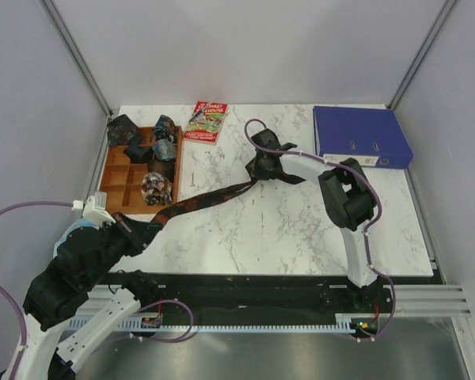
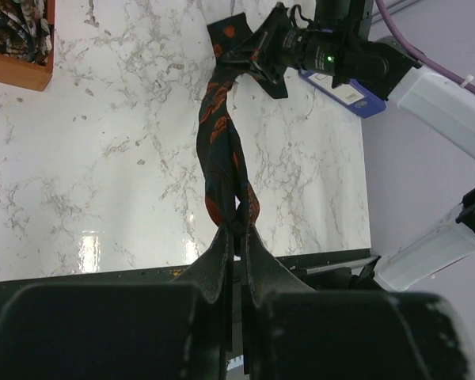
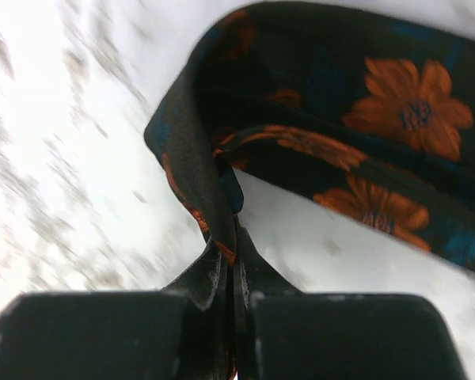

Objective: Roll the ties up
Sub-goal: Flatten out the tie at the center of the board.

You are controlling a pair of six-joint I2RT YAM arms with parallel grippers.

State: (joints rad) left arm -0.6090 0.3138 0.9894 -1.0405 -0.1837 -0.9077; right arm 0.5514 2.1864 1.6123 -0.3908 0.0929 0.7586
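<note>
A long black tie with orange-red flowers (image 1: 210, 198) stretches across the marble table between my two grippers. My left gripper (image 1: 152, 226) is shut on its near narrow end; in the left wrist view the tie (image 2: 222, 150) runs twisted away from the gripper (image 2: 239, 229). My right gripper (image 1: 257, 168) is shut on the far wide end; in the right wrist view the tie (image 3: 356, 142) folds over above the gripper (image 3: 228, 245). Several small dark grey-blue tie bundles (image 1: 162, 149) sit in and beside a wooden tray (image 1: 115, 180).
A red-and-green booklet (image 1: 207, 121) lies at the back of the table. A blue binder (image 1: 360, 136) lies at the back right. The wooden tray with compartments stands at the left edge; its corner shows in the left wrist view (image 2: 20, 71).
</note>
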